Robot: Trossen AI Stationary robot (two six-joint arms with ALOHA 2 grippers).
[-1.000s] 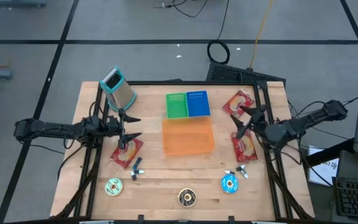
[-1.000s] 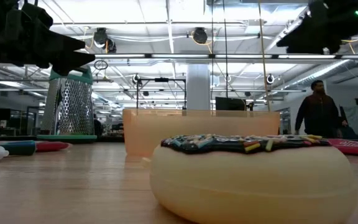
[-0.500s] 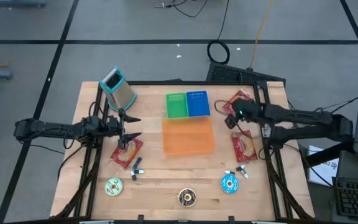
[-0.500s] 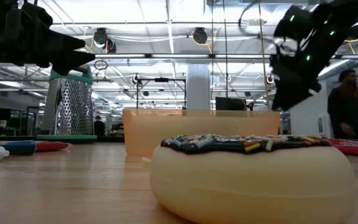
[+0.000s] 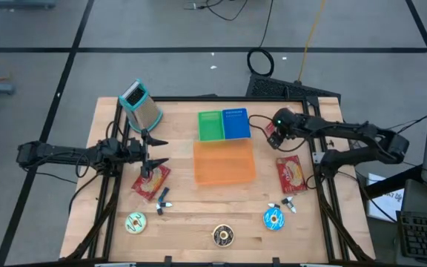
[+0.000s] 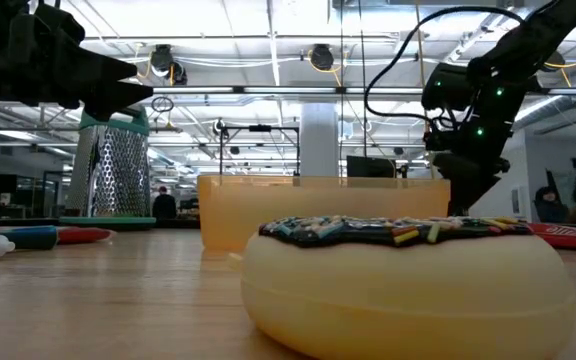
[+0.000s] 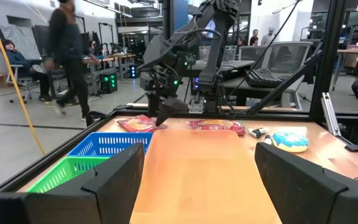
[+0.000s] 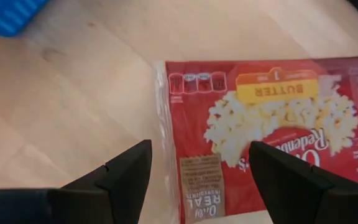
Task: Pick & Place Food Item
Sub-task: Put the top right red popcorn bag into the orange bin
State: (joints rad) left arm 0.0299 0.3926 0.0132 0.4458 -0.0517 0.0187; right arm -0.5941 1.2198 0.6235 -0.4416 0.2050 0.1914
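Looking straight down, the right pincer [image 5: 272, 133] hangs over the red popcorn packet [image 5: 282, 119] at two o'clock on the table [image 5: 199, 222], just beside the blue basket [image 5: 236, 124]. The left pincer [image 5: 154, 150] waits at nine o'clock, jaws spread and empty, beside the orange bin [image 5: 224, 162].

From table height, a sprinkled doughnut [image 6: 408, 275] fills the foreground; the right arm descends behind the bin.

The left wrist view shows the right arm's tip above the packet.

The right wrist view shows its fingers [image 8: 126, 171] released, parted wide above the packet's near edge, gripping nothing.
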